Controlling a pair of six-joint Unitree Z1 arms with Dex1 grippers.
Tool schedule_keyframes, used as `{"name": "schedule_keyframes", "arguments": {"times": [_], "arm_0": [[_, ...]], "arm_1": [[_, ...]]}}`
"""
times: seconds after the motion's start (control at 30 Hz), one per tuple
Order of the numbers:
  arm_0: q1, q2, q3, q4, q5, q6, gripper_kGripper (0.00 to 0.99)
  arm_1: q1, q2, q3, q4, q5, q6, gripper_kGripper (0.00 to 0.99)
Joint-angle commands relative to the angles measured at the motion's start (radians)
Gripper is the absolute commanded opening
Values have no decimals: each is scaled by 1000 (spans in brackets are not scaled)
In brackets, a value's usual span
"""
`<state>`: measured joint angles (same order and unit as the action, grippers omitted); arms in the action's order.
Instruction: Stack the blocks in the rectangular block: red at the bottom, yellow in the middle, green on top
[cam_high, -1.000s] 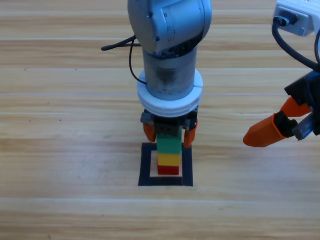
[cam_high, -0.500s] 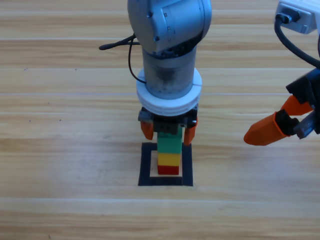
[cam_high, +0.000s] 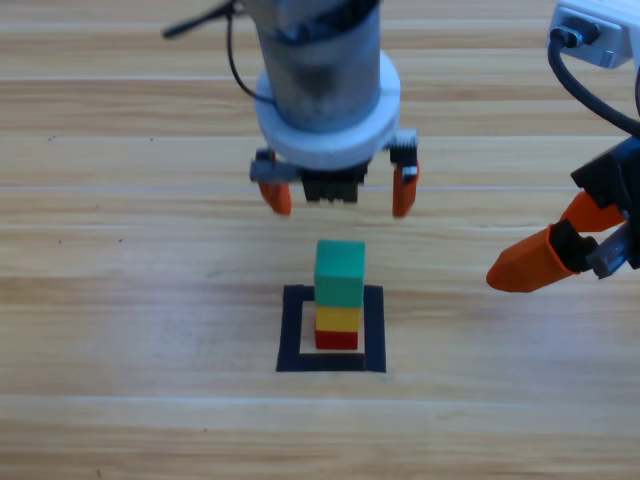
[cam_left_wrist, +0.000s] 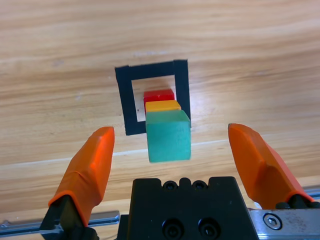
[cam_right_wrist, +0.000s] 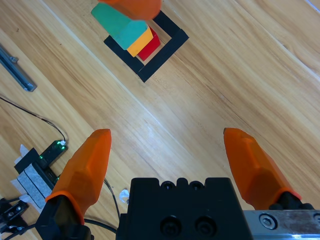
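Stack risk: left gripper (cam_high: 335, 193) jaws spread wide, clear above green (cam_high: 340, 273) on yellow (cam_high: 338, 318) on red (cam_high: 336, 340) inside the rectangular block (cam_high: 292, 330). Any sideways dip clips green, topples it. Right gripper (cam_high: 535, 262) parked aside, jaws apart.

Left gripper (cam_high: 335, 190) hangs open above the green cube (cam_high: 340, 273) topping the stack.

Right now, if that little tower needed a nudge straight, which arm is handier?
Probably the left: its gripper hangs open just behind the green cube, fingers either side in its wrist view. The right gripper waits off to the side.
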<state>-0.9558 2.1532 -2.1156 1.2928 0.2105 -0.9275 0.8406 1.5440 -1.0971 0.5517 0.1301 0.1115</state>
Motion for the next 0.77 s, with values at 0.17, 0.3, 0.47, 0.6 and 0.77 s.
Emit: {"name": "schedule_keyframes", "arguments": {"times": [0.17, 0.3, 0.47, 0.6, 0.77], "arm_0": [[-115, -345, 244, -56, 181, -89, 990], [-136, -539, 562, -242, 224, -91, 990], [-141, -742, 850, -429, 231, -40, 990], [-141, -774, 878, -432, 237, -16, 990], [-139, -791, 892, -434, 239, -5, 990]], "arm_1": [[-31, -51, 5, 1, 16, 3, 989], [-31, -53, 6, 1, 16, 2, 989], [-31, -53, 8, 1, 17, 0, 989], [-31, -53, 9, 1, 17, 0, 989], [-31, -53, 9, 1, 17, 0, 989]]}}
